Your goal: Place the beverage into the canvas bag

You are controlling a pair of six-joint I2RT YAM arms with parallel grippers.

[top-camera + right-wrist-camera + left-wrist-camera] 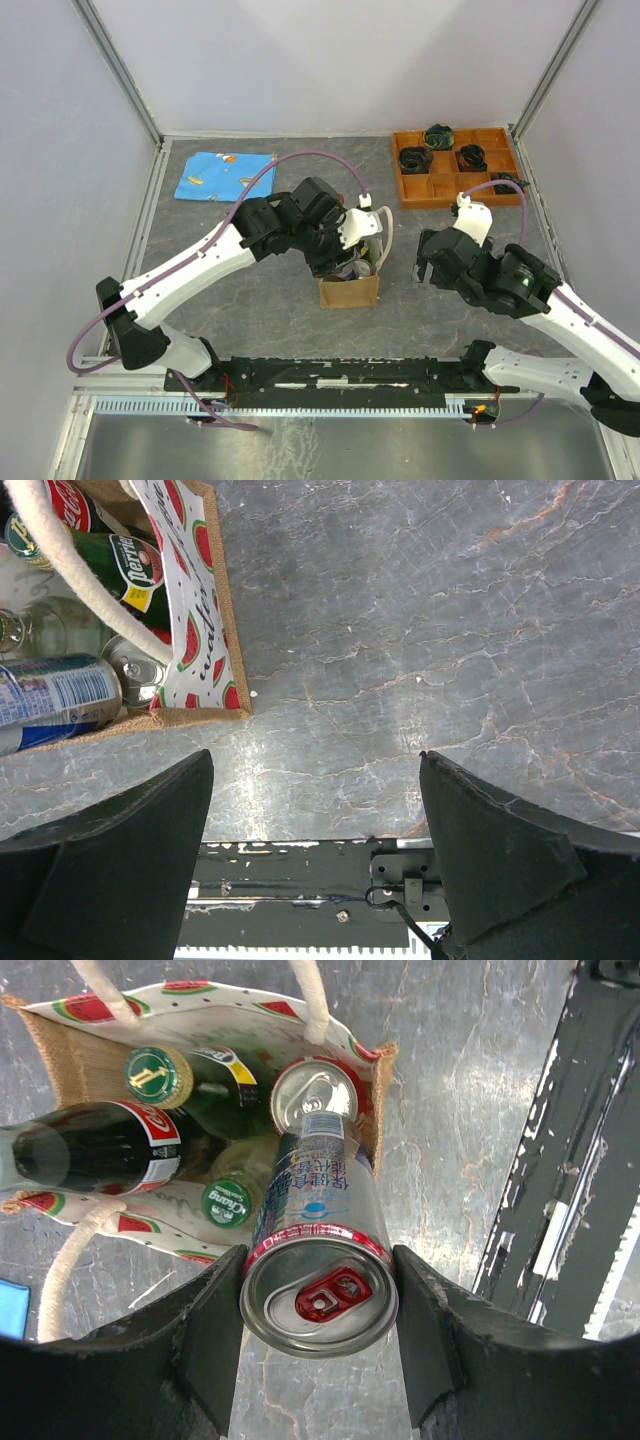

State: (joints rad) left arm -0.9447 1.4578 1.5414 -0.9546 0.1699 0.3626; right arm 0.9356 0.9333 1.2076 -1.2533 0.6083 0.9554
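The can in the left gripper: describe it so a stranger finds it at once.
On the table, find the canvas bag under the left gripper. The can sits between its fingers, over the bag. Its tab is red; the other can, in the bag, has a silver one.

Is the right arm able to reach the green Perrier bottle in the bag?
Probably not yet. The right gripper is open beside the canvas bag, but the left gripper holds a can at the bag's mouth, crowding the Perrier bottle.
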